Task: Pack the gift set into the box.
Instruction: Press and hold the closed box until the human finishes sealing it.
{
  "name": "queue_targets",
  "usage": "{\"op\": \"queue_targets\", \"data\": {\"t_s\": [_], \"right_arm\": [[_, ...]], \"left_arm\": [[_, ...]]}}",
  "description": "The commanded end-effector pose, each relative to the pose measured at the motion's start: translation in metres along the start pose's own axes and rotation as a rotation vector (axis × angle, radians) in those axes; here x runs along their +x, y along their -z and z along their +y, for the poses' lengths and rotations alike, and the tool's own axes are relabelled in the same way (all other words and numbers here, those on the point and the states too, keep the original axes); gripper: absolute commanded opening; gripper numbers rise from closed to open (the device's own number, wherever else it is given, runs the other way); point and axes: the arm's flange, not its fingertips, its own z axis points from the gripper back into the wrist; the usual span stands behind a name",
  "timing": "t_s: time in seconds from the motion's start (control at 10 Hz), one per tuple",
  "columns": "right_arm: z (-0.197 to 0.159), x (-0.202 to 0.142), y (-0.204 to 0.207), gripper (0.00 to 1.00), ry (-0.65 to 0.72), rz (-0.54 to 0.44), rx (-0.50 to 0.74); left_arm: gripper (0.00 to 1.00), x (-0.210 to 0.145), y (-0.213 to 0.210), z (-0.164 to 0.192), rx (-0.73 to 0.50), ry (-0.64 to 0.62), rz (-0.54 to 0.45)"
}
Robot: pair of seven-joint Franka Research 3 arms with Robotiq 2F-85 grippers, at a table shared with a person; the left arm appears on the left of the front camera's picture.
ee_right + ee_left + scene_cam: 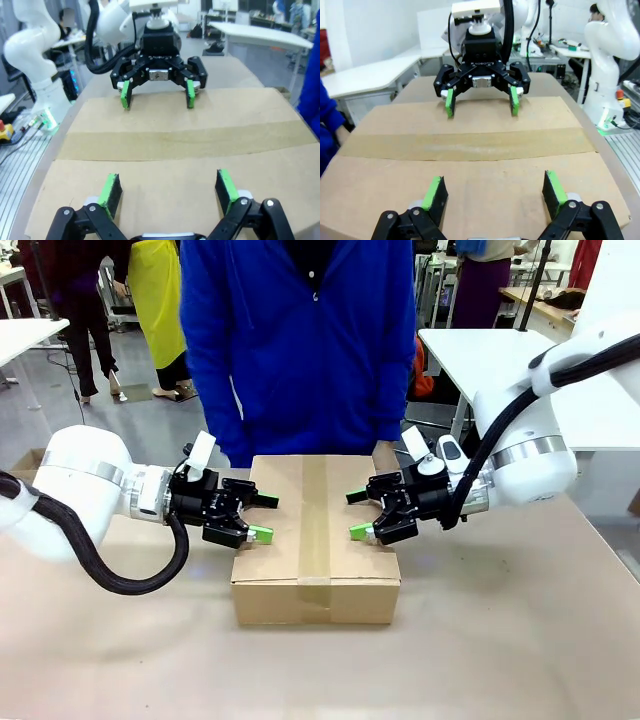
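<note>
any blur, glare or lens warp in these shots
Front view: sharp, even light, soft shadow under the box. Left wrist view: wide-angle bend along the box edges, bright washed-out wall, right tool crisp. Right wrist view: similar bowing, left tool in focus, far room soft.

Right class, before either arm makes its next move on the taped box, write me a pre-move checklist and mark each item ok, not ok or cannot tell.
1. Box flaps closed and taped along the middle: ok.
2. Left pincer open, holding nothing: ok.
3. Right pincer open, holding nothing: ok.
4. Pincers face each other over the box top with a gap between them: ok.
5. Gift set inside the box: cannot tell, box is shut.
6. Person stands right behind the box; hands clear: cannot tell.
</note>
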Motion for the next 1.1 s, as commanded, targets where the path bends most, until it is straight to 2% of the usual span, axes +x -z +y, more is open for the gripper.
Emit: {"op": "queue_targets", "data": {"t_s": [0.0,0.1,0.3,0.4,0.5,0.6,1.0], "right_arm": [[0.032,0.015,-0.091,1.00,-0.037,-0.193,-0.107],[0.049,0.013,-0.137,1.00,-0.063,-0.275,-0.188],[0.079,-0.010,-0.206,1.00,-0.074,-0.412,-0.376],[0.089,-0.026,-0.226,1.00,-0.052,-0.463,-0.471],[0.085,-0.036,-0.229,1.00,-0.021,-0.468,-0.555],[0.072,-0.004,-0.230,1.00,-0.019,-0.415,-0.387],[0.072,-0.004,-0.230,1.00,-0.019,-0.415,-0.387]], "left_arm": [[1.00,0.028,-0.079,-0.031,0.093,0.114,-0.114],[1.00,0.032,-0.123,-0.043,0.160,0.153,-0.179],[1.00,0.013,-0.192,-0.067,0.315,0.179,-0.336],[1.00,-0.005,-0.223,-0.079,0.440,0.175,-0.446],[1.00,-0.019,-0.243,-0.076,0.499,0.132,-0.530],[1.00,0.028,-0.216,-0.065,0.353,0.131,-0.349],[1.00,0.028,-0.216,-0.065,0.353,0.131,-0.349]]}}
